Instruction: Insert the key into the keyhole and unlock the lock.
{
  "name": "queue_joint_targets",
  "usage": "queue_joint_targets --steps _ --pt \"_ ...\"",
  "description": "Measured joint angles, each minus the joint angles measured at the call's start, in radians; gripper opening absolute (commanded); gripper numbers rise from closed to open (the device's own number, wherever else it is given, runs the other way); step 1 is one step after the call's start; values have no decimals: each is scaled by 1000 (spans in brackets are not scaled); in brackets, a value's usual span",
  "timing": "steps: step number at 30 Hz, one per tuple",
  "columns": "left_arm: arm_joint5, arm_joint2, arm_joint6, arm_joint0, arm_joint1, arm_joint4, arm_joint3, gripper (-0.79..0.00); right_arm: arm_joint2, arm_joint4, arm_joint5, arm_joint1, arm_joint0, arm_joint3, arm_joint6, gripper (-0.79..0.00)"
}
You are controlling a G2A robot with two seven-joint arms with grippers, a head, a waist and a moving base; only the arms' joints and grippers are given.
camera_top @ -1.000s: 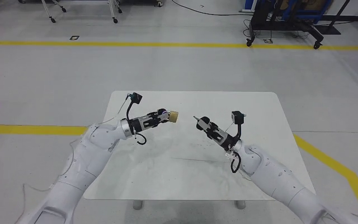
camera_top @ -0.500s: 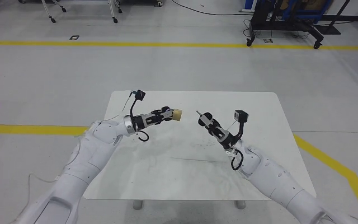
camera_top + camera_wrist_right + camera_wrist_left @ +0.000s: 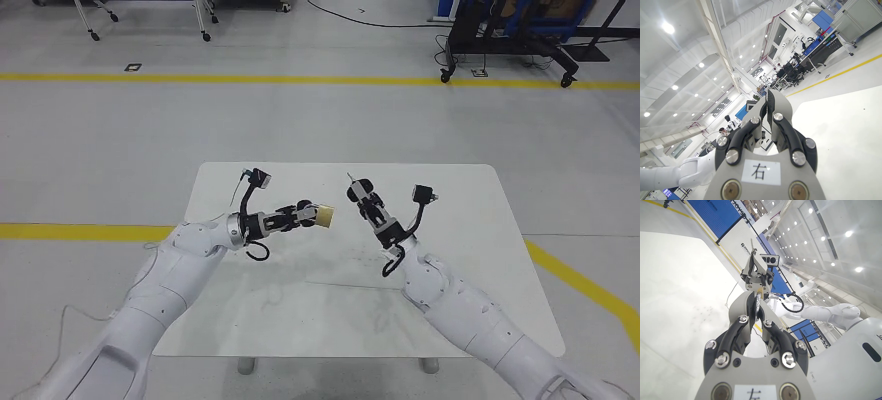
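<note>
Currently you have, left to right: left claw (image 3: 305, 212), clamped on the lock (image 3: 324, 215), which is held above the table (image 3: 450, 200) with its brass body jutting toward the other arm. Next, right claw (image 3: 355, 188), pinched narrow on the key (image 3: 349, 178), blade poking past the fingertips. Key and lock sit near each other, not touching.

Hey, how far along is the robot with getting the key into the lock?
Done: both pieces are up off the table, the left gripper shut on the brass lock, the right gripper shut on the key. In hand: the two are held close together in the air, a gap between them. Left: line the key up with the lock, push it in and turn it.
</note>
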Motion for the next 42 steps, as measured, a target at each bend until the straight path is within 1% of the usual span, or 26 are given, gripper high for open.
queue_joint_targets --steps 4,6,10,14,21,26,30,33,35,42 --pt "-1 23 1 -11 2 -1 6 -785 -2 -22 -2 -16 5 4 17 -785" --pt "-1 29 1 -15 1 -28 15 -785 2 -29 -10 -22 5 6 33 -785" --pt "1 45 -1 -27 2 -31 26 -785 17 -8 -49 -29 -4 5 70 -785" --pt "6 54 -6 -32 1 -76 36 -785 35 14 -83 -33 -13 5 135 -785" --pt "13 69 -13 -46 0 -76 61 -785 67 19 -159 -34 -29 4 238 -785" --pt "27 71 -27 -60 -8 -102 107 -785 93 9 -189 -37 -45 7 258 -785" --pt "35 75 -35 -73 -17 -104 138 -785 116 -1 -193 -40 -56 4 259 -785" --pt "57 73 -57 -79 -26 -138 167 -785 136 -6 -195 -41 -68 -5 252 -785" --pt "69 74 -69 -83 -29 -141 173 -785 142 -4 -201 -41 -73 -10 252 -785" --pt "69 74 -68 -83 -28 -138 172 -785 141 -4 -201 -41 -73 -10 252 -785"
